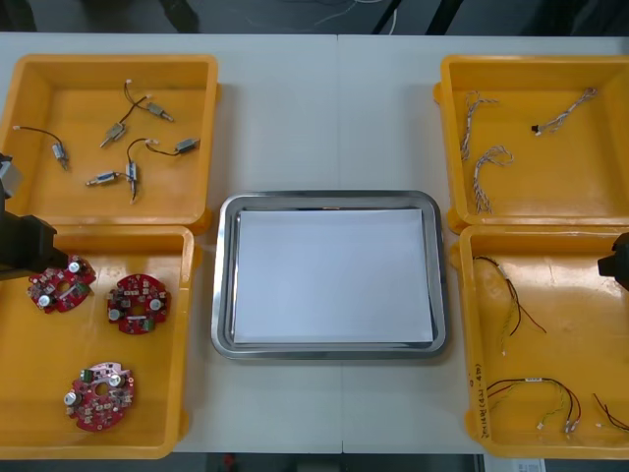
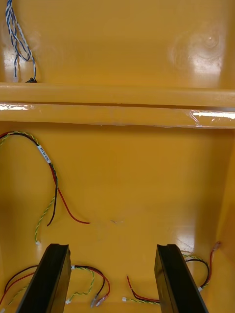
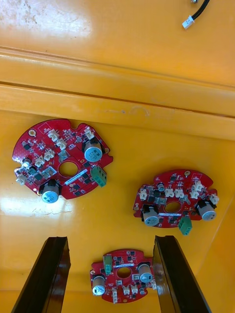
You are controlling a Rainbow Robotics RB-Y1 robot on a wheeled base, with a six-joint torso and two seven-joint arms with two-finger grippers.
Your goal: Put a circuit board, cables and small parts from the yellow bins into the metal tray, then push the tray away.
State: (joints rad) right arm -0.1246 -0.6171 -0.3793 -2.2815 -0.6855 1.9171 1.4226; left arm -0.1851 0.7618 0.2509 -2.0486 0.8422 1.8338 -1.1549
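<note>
**Left tool [image 3: 110,239] and right tool [image 2: 111,247] both open, each over a bin nearest the robot**

From where I stand, the left tool sits at the left edge of the bench [image 1: 334,108], over the far end of the near-left yellow bin [image 1: 29,393]. Its black fingers [image 3: 54,274] are spread wide and hold nothing. Three round red circuit boards [image 1: 138,303] lie flat on that bin's floor, apart from one another. Through the left wrist camera, one board shows between the spread fingers. The other two lie beyond it, toward the walls where this bin meets the far-left yellow bin [image 1: 59,88]. That far bin holds the small metal parts [image 1: 116,136], scattered, each with a thin black lead.

The right tool is at the bench's right edge, over the near-right yellow bin [image 1: 570,324], its fingers likewise apart and gripping nothing. Red, black and yellow cables [image 2: 51,195] lie loose on the floor below it, some running behind the fingers. Past the walls, the far-right yellow bin [image 1: 590,167] holds twisted blue and white cables [image 1: 486,162].

The metal tray [image 1: 224,285] sits in the middle of the bench between the two pairs of bins. It is white inside, and its shiny rim is close to the bins on either side.
</note>
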